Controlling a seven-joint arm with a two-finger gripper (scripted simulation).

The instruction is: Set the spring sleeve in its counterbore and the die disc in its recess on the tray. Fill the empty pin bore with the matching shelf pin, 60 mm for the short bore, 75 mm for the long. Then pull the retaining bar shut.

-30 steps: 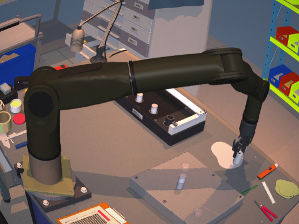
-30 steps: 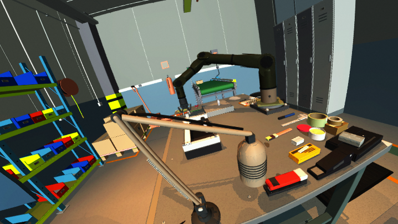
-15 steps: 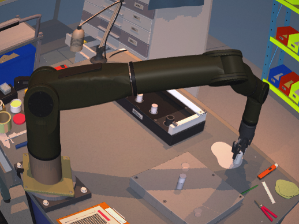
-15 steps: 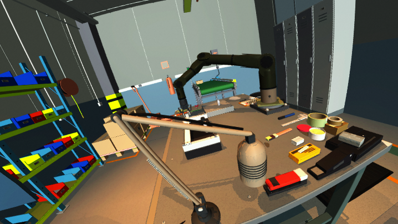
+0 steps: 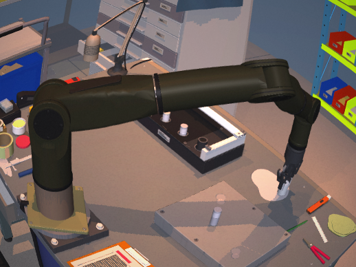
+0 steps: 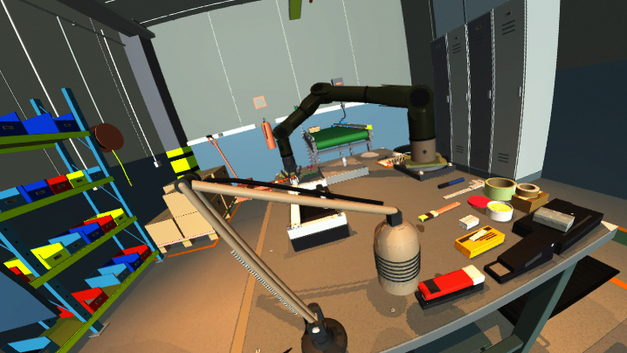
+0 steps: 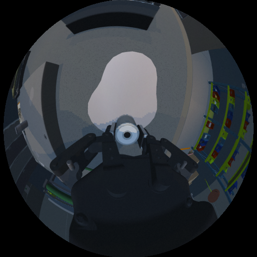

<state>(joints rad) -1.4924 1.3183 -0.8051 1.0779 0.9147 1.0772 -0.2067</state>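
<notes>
At the bench's right end a pale hollow spring sleeve (image 5: 283, 190) (image 7: 126, 134) stands upright at the edge of a light patch (image 5: 265, 183). My gripper (image 5: 283, 179) (image 7: 126, 135) is down over it, its fingers closed on the sleeve's two sides. The black tray (image 5: 194, 137) lies behind at mid-bench, with two pale pins (image 5: 184, 129) standing in bores, a dark ring (image 5: 202, 141) near its front and the white retaining bar (image 5: 221, 128) along its right side. A grey shelf plate (image 5: 223, 220) in front carries an upright pin (image 5: 215, 216) and two empty round recesses.
The bench edge runs close on the right, with an orange cutter (image 5: 319, 203), a white ruler (image 5: 319, 228), red pliers (image 5: 316, 251) and a green cloth (image 5: 341, 225) beside it. A desk lamp (image 5: 92, 47) stands behind the tray.
</notes>
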